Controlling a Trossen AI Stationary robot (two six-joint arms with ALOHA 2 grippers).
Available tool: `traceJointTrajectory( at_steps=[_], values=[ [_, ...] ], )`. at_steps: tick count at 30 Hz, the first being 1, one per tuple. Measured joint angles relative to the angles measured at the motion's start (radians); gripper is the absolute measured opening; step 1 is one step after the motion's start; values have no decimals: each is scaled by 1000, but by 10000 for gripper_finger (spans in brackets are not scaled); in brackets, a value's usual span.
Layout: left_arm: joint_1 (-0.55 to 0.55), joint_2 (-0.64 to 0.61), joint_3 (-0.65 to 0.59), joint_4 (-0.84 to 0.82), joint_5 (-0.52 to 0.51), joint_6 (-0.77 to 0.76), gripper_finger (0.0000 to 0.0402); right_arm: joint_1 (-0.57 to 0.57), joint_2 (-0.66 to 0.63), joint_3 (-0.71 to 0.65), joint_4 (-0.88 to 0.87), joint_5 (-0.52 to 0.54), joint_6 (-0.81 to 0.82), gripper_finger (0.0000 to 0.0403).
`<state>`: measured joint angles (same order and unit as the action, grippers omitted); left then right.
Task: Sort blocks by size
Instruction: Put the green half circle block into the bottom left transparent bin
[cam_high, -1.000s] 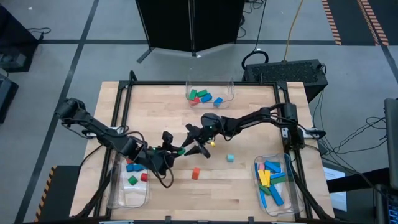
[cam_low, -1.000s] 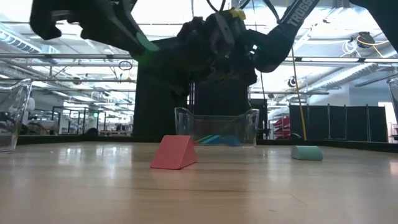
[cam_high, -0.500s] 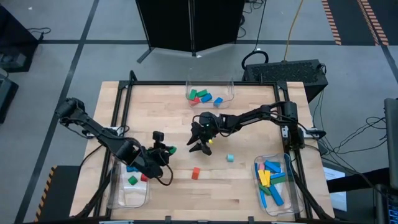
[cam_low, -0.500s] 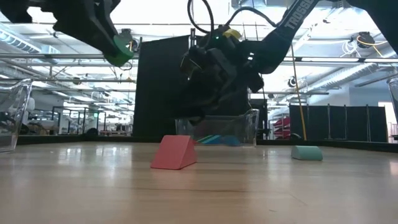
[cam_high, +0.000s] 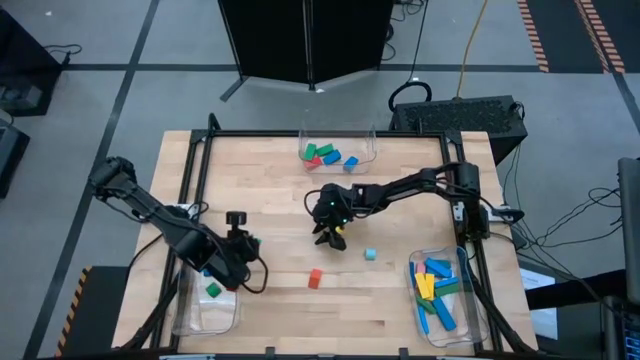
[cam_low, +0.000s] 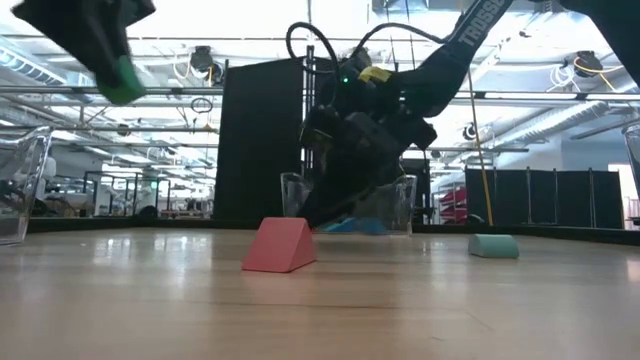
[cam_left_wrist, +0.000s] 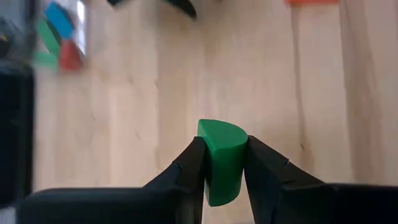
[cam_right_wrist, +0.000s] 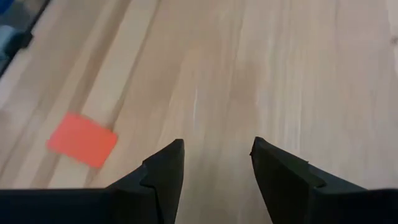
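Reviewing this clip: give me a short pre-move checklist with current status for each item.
1. Left hand grips the green block: ok.
2. Left hand over the left bin: not yet.
3. Right hand open and empty: ok.
4. Red block loose on the table, apart from both hands: ok.
5. Cyan block loose on the table: ok.
6. Green block matches the left bin's sizes: cannot tell.

Even, bright overhead light on the pale wooden surface (cam_high: 390, 290), white glare from ceiling windows in the low view, motion-blurred green half-round block (cam_low: 122, 80) at 10 o'clock, soft shadows, wrist views slightly smeared.
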<state>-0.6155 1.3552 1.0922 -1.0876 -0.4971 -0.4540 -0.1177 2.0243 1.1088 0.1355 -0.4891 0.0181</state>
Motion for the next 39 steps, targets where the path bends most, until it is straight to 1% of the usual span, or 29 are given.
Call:
traceJointTrajectory(
  at_steps=[2,5,11,14,16,22,27,32,39],
  values=[
    [-6,0,8,-42,45,-40,79,3,-10,0,-33,13,-5,180],
    [-14,-1,24,-101,112,-105,79,14,-37,-1,-137,57,-15,180],
    [-25,-1,36,-161,227,-208,79,54,-108,1,-329,208,-51,180],
    [-29,-1,36,-184,270,-243,79,78,-146,0,-433,252,-68,180],
    [-29,-1,36,-197,291,-248,79,94,-167,0,-491,256,-77,180],
    [-29,-1,36,-204,329,-250,79,140,-221,0,-559,257,-83,180],
    [-29,-1,35,-204,453,-325,79,170,-261,0,-602,258,-81,180],
    [-41,-1,35,-203,570,-406,79,202,-296,0,-650,257,-26,180],
    [-78,-1,34,-154,617,-426,79,241,-312,0,-747,255,42,180]
  ],
)
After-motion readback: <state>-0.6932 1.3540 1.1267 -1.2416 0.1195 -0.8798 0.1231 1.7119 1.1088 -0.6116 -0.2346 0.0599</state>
